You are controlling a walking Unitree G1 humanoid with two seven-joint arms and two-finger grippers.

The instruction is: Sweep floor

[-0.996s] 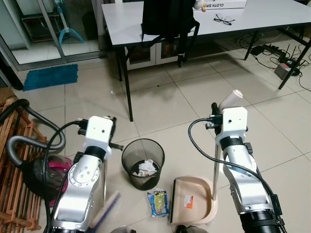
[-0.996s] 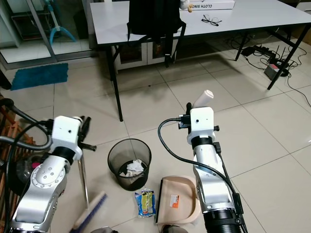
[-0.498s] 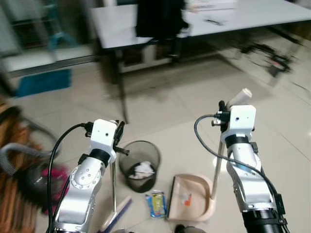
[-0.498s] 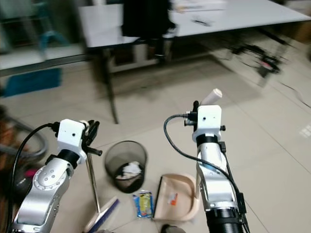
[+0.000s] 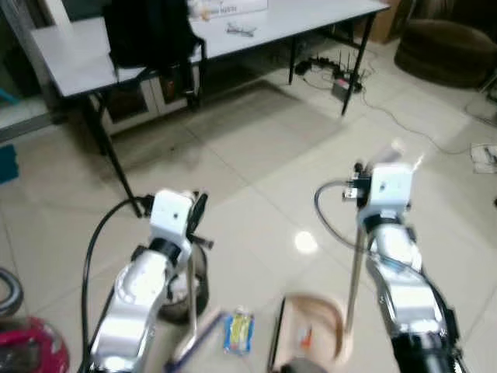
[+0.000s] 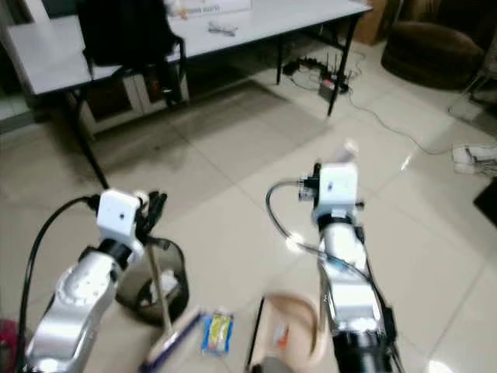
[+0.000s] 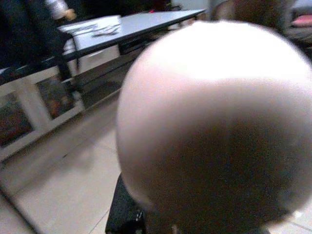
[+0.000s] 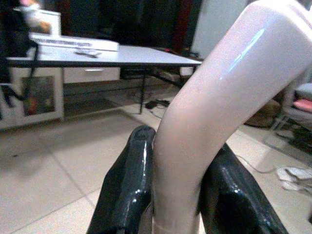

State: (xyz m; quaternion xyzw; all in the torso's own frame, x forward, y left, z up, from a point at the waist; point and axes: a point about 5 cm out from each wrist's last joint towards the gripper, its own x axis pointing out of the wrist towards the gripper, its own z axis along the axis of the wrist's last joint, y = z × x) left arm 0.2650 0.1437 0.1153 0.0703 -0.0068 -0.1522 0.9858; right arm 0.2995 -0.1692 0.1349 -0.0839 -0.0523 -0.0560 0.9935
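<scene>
The right gripper (image 8: 178, 195), at centre right of the frame, is clamping both fingers (image 8: 127, 190) around the dustpan handle (image 8: 214, 107). The handle is standing almost upright, its long axis running down to the dustpan (image 5: 311, 336) at lower centre. The left gripper (image 5: 194, 221), at centre left, is gripping the near-upright broom (image 6: 159, 299); its brush end is resting at lower left beside the bin (image 6: 151, 291) and a wrapper (image 5: 238, 331).
</scene>
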